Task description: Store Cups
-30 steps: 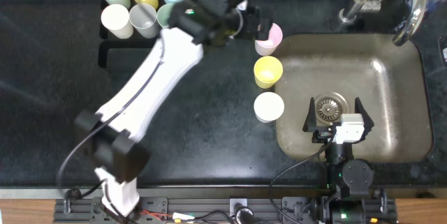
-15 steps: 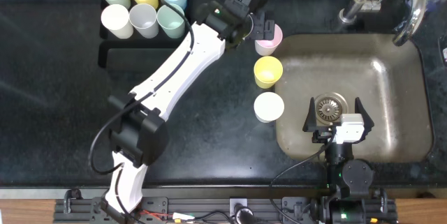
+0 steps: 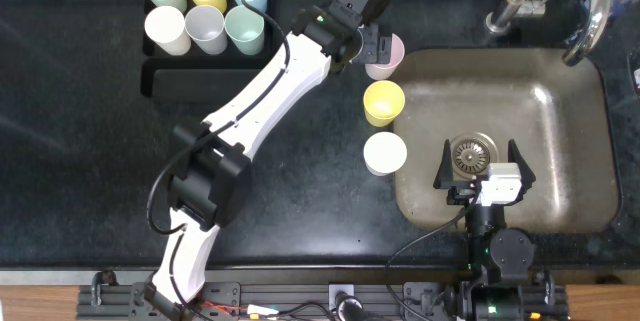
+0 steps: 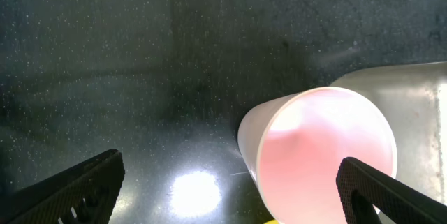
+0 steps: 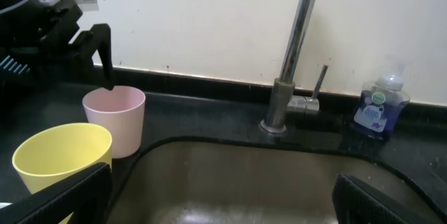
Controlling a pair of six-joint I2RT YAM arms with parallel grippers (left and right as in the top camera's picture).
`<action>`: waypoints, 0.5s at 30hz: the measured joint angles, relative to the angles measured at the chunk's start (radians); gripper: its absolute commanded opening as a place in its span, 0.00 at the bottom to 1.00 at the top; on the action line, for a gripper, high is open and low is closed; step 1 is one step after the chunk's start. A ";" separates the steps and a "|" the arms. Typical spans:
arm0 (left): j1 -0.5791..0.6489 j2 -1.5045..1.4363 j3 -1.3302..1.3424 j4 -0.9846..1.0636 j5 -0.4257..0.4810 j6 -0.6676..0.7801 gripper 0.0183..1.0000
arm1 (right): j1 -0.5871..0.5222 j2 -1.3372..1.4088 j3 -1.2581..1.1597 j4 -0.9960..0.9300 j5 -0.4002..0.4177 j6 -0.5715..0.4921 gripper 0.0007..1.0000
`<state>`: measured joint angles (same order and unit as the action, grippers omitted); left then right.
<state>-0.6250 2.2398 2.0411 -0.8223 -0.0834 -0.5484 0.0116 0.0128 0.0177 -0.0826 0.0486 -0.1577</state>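
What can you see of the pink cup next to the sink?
The pink cup is a plain, handleless, plastic-looking tumbler, pale outside and pinker inside. It stands upright, mouth up, and looks empty. It sits on the dark speckled counter by the far left corner of the sink, heading a row with a yellow cup and a white cup. The left gripper hangs over it, jaws open, not gripping.

No text, number or sign can be read; the blue soap bottle at the right of the right wrist view, behind the sink, carries a label whose print is too small to make out.
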 measured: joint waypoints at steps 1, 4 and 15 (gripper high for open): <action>0.000 0.003 0.000 0.000 0.000 0.000 1.00 | 0.000 0.000 0.000 0.000 0.000 0.000 1.00; 0.000 0.018 0.000 0.000 0.000 0.000 1.00 | 0.000 0.000 0.000 0.000 0.000 0.000 1.00; 0.000 0.048 0.000 0.000 0.000 0.000 0.92 | 0.000 0.000 0.000 0.000 0.000 0.000 1.00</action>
<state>-0.6250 2.2875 2.0411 -0.8227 -0.0830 -0.5484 0.0116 0.0128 0.0177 -0.0826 0.0486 -0.1581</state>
